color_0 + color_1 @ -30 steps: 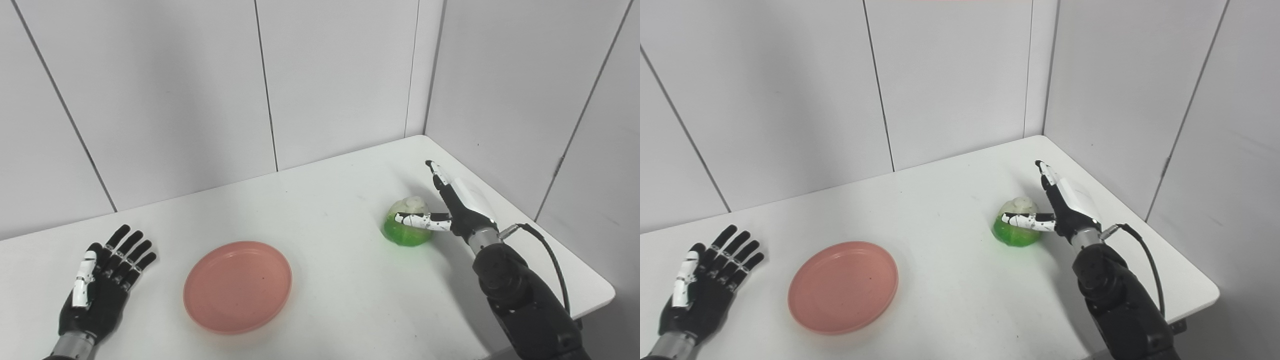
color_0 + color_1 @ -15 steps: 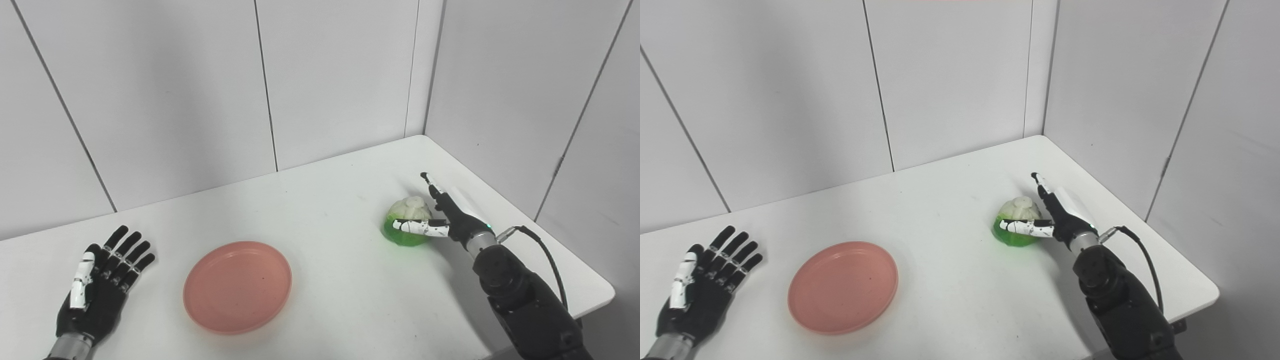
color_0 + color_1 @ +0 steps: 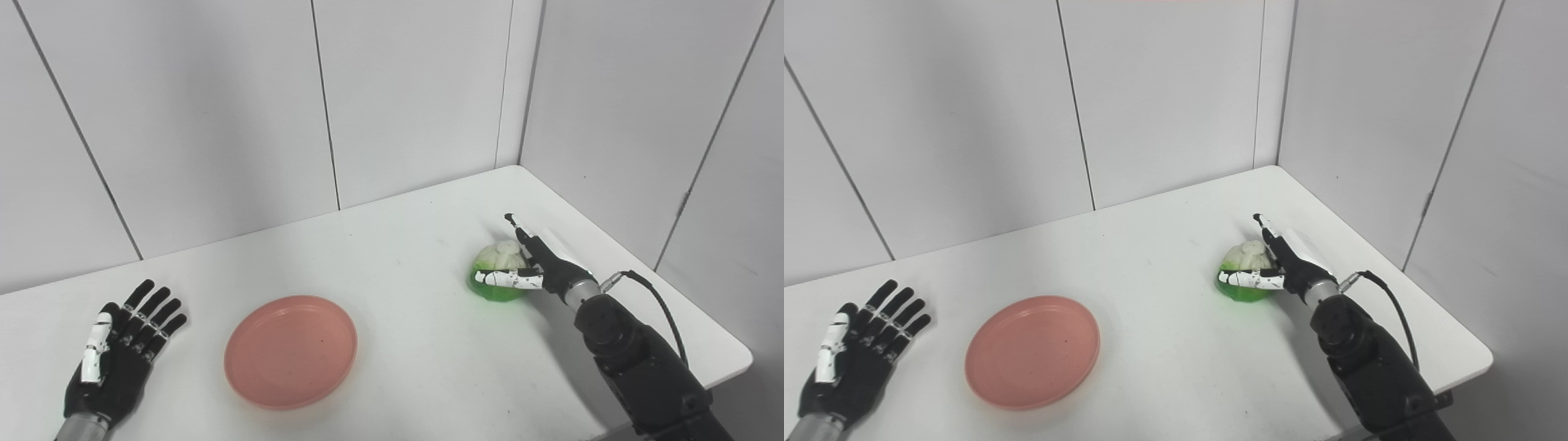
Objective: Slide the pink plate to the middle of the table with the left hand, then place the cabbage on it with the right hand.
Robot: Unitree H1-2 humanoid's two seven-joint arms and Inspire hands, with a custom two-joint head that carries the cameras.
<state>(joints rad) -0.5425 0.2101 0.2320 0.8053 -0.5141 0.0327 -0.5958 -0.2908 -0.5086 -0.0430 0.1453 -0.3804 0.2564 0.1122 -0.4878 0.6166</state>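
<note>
While the left hand (image 3: 113,361) lies flat at the near left of the white table (image 3: 404,257), palm up, fingers spread and holding nothing, the pink plate (image 3: 291,350) sits just right of it, left of the table's middle and untouched. Well to the right, the cabbage (image 3: 499,280) rests on the tabletop. Beside it, the right hand (image 3: 539,266) has its fingers apart: thumb laid across the near side, other fingers reaching along the far right side, not clamped.
</note>
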